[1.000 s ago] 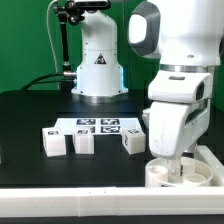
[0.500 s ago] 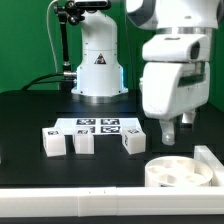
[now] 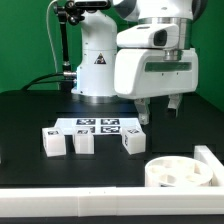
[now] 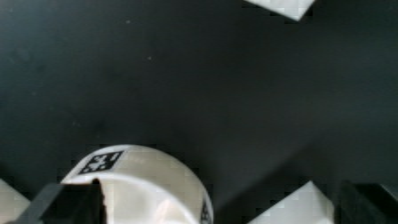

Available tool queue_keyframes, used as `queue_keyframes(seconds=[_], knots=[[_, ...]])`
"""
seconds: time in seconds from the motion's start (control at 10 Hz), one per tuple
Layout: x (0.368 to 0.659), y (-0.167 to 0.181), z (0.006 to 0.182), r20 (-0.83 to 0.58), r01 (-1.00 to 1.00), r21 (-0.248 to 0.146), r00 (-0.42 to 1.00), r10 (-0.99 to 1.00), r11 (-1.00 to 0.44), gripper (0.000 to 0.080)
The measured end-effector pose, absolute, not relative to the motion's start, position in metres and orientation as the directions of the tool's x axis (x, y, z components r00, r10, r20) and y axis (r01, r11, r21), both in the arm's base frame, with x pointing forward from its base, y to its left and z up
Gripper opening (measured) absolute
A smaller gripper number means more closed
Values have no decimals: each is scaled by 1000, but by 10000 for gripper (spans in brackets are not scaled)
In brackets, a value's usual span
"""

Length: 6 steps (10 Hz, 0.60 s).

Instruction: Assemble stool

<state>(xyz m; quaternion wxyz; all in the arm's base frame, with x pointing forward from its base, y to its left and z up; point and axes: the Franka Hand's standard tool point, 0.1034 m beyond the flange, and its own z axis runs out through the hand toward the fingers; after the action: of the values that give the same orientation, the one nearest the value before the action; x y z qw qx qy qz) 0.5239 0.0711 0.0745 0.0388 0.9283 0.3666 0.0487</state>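
The claw (image 3: 161,112) hangs wide and empty at right of centre, with the round seat (image 3: 180,172) on the worktop (image 3: 30,120) at lower right. It is likely rigid, light, slick plastic, best pinched across its raised rim. Three legs (image 3: 84,142) stand at lower left

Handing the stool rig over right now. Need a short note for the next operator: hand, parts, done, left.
Hand: open, empty, hovering above the table near the seat.
Seat: flat on the table at the exterior view's lower right, beside the white rail. No leg is attached.
Legs: three in view, loose in a row in front of the marker board, at the exterior view's left, middle and right.
Done: no joint made yet.
Left: pick up each leg and fit it to the seat. The right one is nearest the hand, so it is probably the first to fit.
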Motion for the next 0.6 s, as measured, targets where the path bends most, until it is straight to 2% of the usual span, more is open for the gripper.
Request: queue_keyframes(seconds=[0.3,0.5,0.6], knots=[[524,71,74,66,651,103,750,658,-752,649],[522,69,71,86,513,82,850,519,-854,649],[517,58,61,87,405,68,908,410,-912,649]])
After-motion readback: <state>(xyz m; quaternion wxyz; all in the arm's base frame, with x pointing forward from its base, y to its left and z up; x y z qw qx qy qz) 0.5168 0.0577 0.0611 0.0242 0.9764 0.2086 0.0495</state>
